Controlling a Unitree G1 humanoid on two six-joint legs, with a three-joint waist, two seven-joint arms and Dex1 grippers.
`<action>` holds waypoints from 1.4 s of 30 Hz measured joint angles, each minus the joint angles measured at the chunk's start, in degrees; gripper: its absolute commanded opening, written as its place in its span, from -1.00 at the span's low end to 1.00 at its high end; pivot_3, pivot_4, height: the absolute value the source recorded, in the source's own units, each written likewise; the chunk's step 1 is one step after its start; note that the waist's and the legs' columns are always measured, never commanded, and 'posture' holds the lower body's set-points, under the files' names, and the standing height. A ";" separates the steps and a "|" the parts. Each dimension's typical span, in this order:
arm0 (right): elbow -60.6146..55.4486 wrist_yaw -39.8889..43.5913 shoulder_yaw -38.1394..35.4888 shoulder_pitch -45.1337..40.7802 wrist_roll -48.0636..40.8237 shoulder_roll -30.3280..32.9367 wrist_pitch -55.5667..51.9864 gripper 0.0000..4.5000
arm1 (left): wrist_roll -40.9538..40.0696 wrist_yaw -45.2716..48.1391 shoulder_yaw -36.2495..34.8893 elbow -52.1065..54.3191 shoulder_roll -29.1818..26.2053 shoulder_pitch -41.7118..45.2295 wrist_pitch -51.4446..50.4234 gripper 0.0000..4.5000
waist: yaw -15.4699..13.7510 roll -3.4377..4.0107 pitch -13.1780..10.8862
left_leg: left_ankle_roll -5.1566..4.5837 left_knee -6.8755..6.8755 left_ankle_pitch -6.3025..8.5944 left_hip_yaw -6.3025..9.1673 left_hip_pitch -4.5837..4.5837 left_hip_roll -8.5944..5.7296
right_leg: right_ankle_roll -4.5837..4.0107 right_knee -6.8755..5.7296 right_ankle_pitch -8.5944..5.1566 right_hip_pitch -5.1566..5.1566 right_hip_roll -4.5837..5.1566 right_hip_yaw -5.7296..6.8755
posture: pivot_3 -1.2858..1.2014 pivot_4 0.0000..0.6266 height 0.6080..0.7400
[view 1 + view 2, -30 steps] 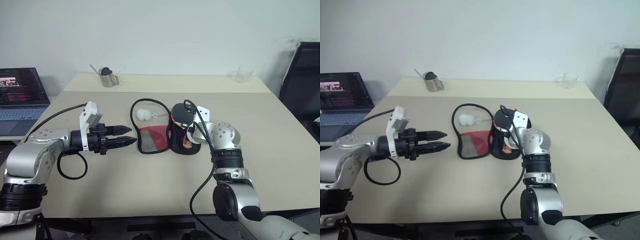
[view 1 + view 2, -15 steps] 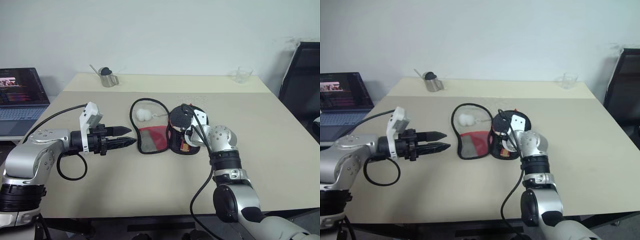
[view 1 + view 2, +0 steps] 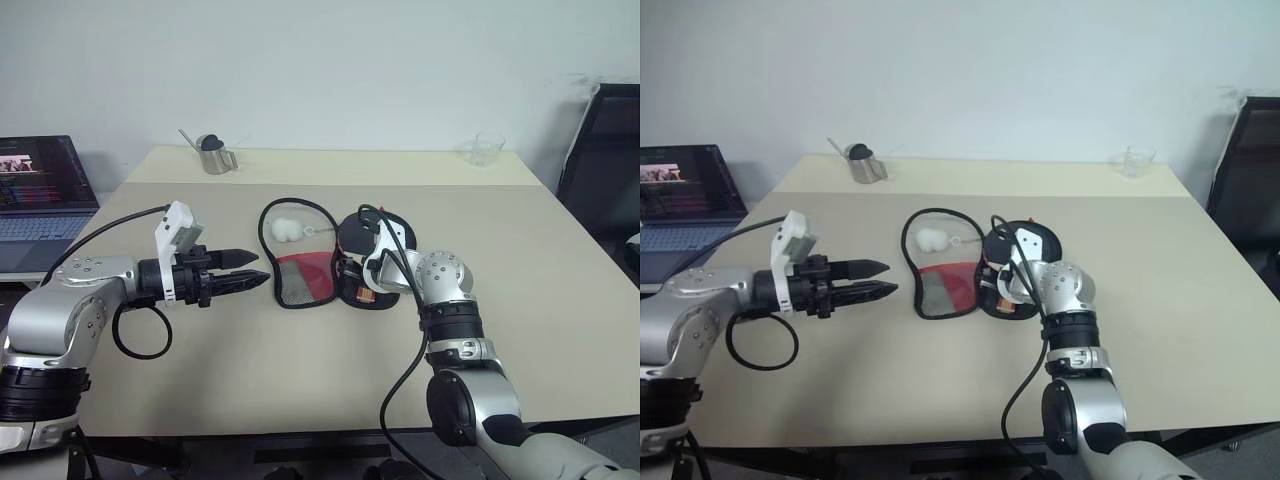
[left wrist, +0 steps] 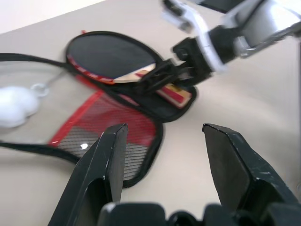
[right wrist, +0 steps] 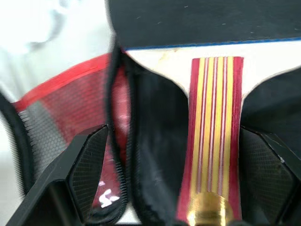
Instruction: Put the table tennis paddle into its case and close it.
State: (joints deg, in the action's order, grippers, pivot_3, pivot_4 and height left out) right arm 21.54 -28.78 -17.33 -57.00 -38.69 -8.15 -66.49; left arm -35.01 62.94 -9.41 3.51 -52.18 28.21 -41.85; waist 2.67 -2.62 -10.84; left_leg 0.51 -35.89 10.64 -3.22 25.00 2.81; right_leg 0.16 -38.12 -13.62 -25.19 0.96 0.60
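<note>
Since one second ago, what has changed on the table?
The right gripper has opened and let go of the table tennis paddle, which now lies on the open case. The left gripper stayed open, hovering beside the case; the case did not move.

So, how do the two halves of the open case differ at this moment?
The right half of the case holds the table tennis paddle, handle toward the robot; the left half holds no paddle, only a white ball charm. The left half shows red mesh lining; the right half's lining is plain black. Both lie flat on the table, joined side by side.
</note>
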 measured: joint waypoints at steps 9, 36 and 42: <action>-10.06 10.17 3.91 3.54 -0.11 7.53 -5.83 1.00 | 7.43 -7.91 1.52 -12.66 7.48 5.37 7.34 0.24 | -0.72 -0.01 0.00 | -0.01 -0.07 0.00 -0.04 0.00 -0.06 | 0.07 0.01 0.03 0.05 0.04 0.00 | 0.03 -0.52 1.00; -5.32 8.56 2.45 2.78 10.43 0.77 -5.74 0.58 | 6.17 -0.39 2.22 -9.00 3.50 2.27 6.18 0.24 | -0.40 -0.03 0.02 | 0.00 -0.05 0.00 -0.04 -0.01 0.10 | -0.08 0.00 0.11 -0.01 -0.05 0.00 | 0.03 -0.52 1.00; -5.26 8.68 2.32 2.78 10.58 0.76 -5.53 -0.35 | 5.85 -1.09 2.10 -8.41 3.48 2.04 5.87 0.24 | -0.40 -0.03 0.02 | 0.00 -0.07 0.00 -0.04 -0.01 0.09 | -0.07 0.00 0.10 0.00 -0.05 0.00 | 0.03 -0.52 1.00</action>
State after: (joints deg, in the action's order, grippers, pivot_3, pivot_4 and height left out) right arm 16.28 -20.09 -15.01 -54.22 -28.10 -7.39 -72.01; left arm -29.17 61.85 -7.31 -4.90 -48.70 30.25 -35.98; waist 2.27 -2.65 -10.82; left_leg 0.51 -35.96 10.64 -3.26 24.99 2.89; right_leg 0.09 -38.12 -13.51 -25.19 0.91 0.60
